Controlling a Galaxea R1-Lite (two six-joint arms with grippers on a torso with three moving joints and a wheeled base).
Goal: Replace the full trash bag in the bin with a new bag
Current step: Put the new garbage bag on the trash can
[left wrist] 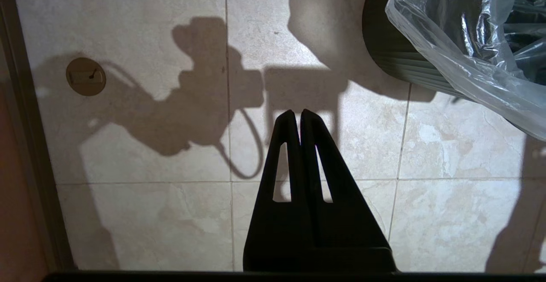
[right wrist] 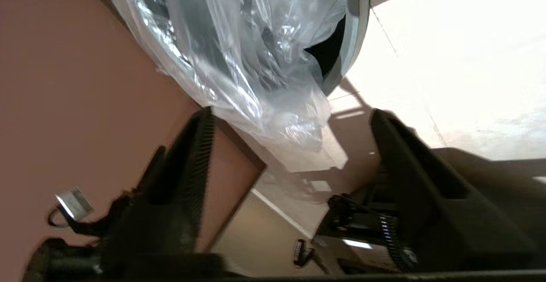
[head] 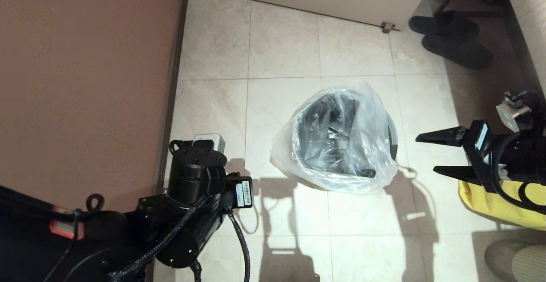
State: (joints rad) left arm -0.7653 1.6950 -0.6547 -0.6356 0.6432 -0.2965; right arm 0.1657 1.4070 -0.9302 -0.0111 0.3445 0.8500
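1. Our left gripper (left wrist: 300, 113) is pinched closed on nothing, low near the wall, apart from the bin (head: 391, 135).
2. In the middle, the new bag (head: 337, 139) hangs loosely over the bin.
3. Our right gripper (head: 428, 154) is wide open, pointing at the bag and closer to it.

Hard light throws crisp dark arm shadows on the beige tiled floor (head: 290, 51) toward 6 o'clock of the crinkly transparent plastic bag (head: 367, 145), which glints with small highlights, while the right wrist view is motion-blurred and its floor burns out white at 2 o'clock.
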